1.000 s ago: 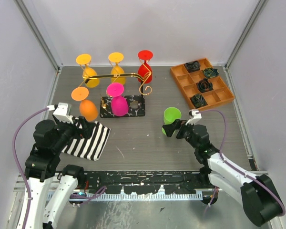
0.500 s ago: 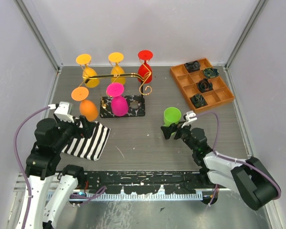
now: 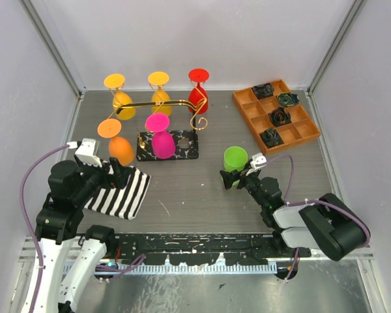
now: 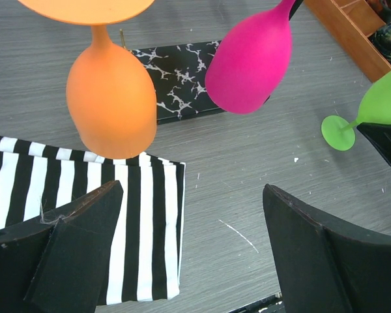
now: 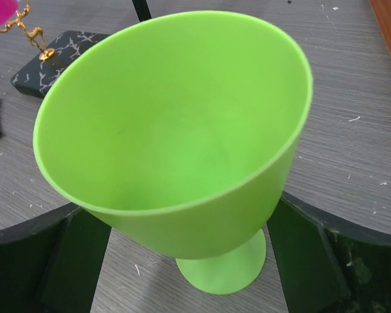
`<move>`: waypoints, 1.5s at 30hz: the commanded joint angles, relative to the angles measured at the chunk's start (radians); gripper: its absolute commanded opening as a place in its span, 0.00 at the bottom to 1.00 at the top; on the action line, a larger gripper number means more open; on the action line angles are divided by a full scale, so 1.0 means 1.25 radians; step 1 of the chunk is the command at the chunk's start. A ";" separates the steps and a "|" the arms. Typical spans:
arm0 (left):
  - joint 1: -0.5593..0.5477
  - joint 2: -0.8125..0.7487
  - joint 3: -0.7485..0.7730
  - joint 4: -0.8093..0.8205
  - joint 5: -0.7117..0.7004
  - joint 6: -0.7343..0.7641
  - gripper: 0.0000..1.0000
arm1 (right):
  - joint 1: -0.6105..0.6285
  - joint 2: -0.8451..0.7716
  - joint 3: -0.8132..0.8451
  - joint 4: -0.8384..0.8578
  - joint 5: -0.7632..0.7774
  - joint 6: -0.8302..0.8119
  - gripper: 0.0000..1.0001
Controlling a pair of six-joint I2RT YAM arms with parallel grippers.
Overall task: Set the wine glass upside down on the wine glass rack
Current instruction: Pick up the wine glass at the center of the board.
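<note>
The green wine glass (image 3: 235, 158) stands upright on the table, right of the wine glass rack (image 3: 158, 104) with its marbled base (image 3: 184, 145). Several glasses hang upside down on the rack: yellow, red (image 3: 197, 92), pink (image 3: 161, 138) and orange (image 3: 119, 147). My right gripper (image 3: 233, 177) is open, its fingers on either side of the green glass (image 5: 176, 130), low near the stem, with gaps showing. My left gripper (image 3: 116, 173) is open and empty above a striped cloth; in its view (image 4: 195, 248) the orange glass (image 4: 111, 98) and the pink glass (image 4: 251, 62) hang ahead.
A black-and-white striped cloth (image 3: 125, 193) lies at the front left. An orange compartment tray (image 3: 249, 122) with dark objects sits at the back right. Grey walls close in the table on three sides.
My right gripper has stayed at the green glass, and its fingers now straddle it. The left arm has barely moved.
</note>
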 commanded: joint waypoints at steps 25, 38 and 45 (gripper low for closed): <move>-0.001 0.002 -0.014 0.022 0.014 0.008 0.95 | 0.013 0.385 0.021 0.428 0.019 -0.028 0.77; -0.001 0.003 -0.015 0.020 0.011 0.009 0.95 | 0.021 0.409 0.066 0.429 0.020 -0.057 0.62; -0.001 0.003 -0.015 0.020 0.011 0.009 0.96 | 0.021 0.414 0.080 0.428 0.012 -0.068 0.42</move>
